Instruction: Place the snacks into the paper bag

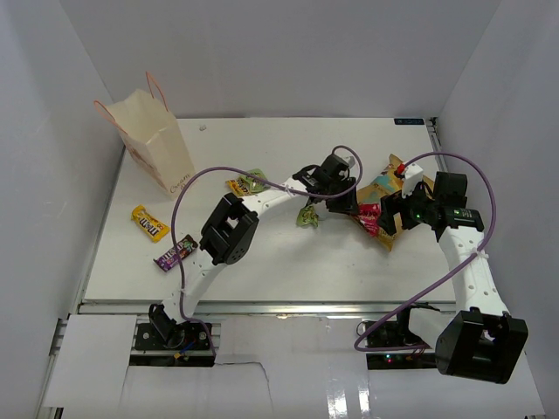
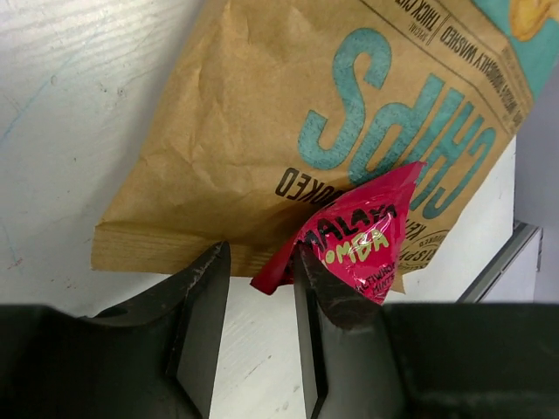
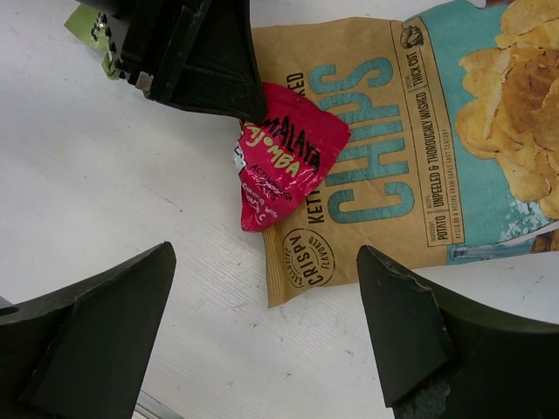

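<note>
White worktop [image 1: 288, 253]: chip bag [image 3: 419, 131], red packet [image 3: 284, 157] atop; left fingers [image 2: 203, 297] straddle packet's corner, half-spread; right fingers [image 3: 96, 340] spread wide, empty.

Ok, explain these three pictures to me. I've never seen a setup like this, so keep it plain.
Two robot arms are bolted to the near edge of a white table. The wide picture looks down from above and behind them. The other two come from a camera on each wrist, with that arm's own fingers in view.

On the table are a paper bag, a chip bag, a red packet lying on it, and smaller packets: yellow, purple and green.

The left gripper has its fingers on either side of one corner of the red packet, not yet clamped. The right gripper hangs wide open over the chip bag, holding nothing.
</note>
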Action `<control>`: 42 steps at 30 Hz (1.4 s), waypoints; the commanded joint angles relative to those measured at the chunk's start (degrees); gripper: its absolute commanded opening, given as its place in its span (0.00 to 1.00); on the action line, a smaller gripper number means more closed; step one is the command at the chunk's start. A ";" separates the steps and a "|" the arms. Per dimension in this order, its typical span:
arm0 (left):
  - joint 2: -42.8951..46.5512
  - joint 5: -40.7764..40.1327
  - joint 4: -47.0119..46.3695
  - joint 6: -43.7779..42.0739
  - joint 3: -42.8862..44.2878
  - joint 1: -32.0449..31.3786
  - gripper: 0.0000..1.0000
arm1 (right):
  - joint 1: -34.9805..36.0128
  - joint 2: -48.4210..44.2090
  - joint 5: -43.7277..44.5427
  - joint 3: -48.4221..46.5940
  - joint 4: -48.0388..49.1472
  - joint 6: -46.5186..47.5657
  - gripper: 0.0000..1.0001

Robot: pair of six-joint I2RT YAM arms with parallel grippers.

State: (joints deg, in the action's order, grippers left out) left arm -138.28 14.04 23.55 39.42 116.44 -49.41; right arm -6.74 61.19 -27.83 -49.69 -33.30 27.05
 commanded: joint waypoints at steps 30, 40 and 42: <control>56.68 -19.45 2.54 -11.63 -30.49 23.29 0.00 | -0.29 -0.28 -6.35 0.03 1.92 1.69 0.91; 60.41 -36.09 16.00 -18.67 -18.99 42.90 0.00 | -0.29 2.62 -7.58 -0.84 4.21 1.43 0.91; 58.31 -38.30 15.83 -18.76 -18.01 44.83 0.00 | -0.29 3.15 -7.59 -1.46 4.21 1.43 0.91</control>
State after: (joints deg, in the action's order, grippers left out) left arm -77.43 -18.94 34.92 23.00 96.60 -5.96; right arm -6.74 63.88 -33.69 -49.69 -31.29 28.08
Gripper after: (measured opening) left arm 0.014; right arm 0.911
